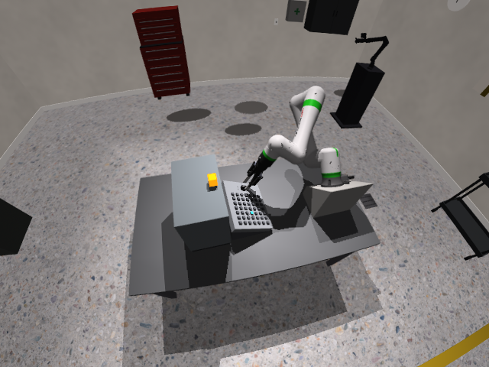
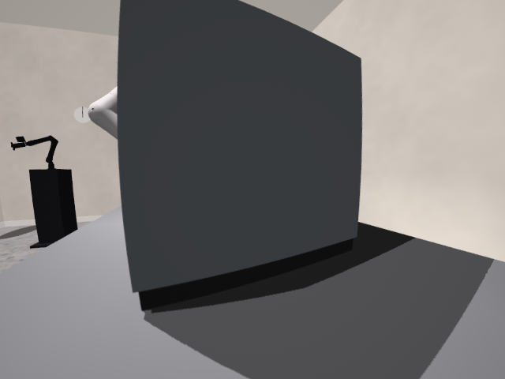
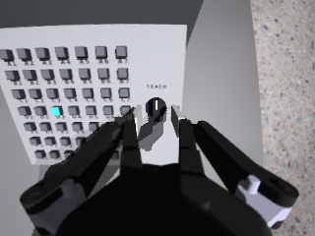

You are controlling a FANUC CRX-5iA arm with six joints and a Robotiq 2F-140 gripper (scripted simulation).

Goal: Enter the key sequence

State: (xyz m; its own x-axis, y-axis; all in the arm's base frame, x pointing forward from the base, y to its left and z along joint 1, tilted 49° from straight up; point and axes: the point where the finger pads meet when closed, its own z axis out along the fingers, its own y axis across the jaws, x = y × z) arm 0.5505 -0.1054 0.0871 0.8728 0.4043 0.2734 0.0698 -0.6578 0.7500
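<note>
The keypad panel is light grey with rows of dark keys. One key, D3, is lit cyan; the other visible keys are unlit. The round black selector is at the right of the panel in the wrist view, its white mark pointing up at the printed word TEACH. My gripper is partly open and empty, its fingertips apart on the left and right of the selector. Whether they touch it cannot be told. The fingers hide some lower right keys; no JOB label can be read.
The machine's grey cabinet stands right beside the keypad, with an orange lamp on top. It hides the keypad in the exterior view. A pale slanted box stands by the arm's base on the table.
</note>
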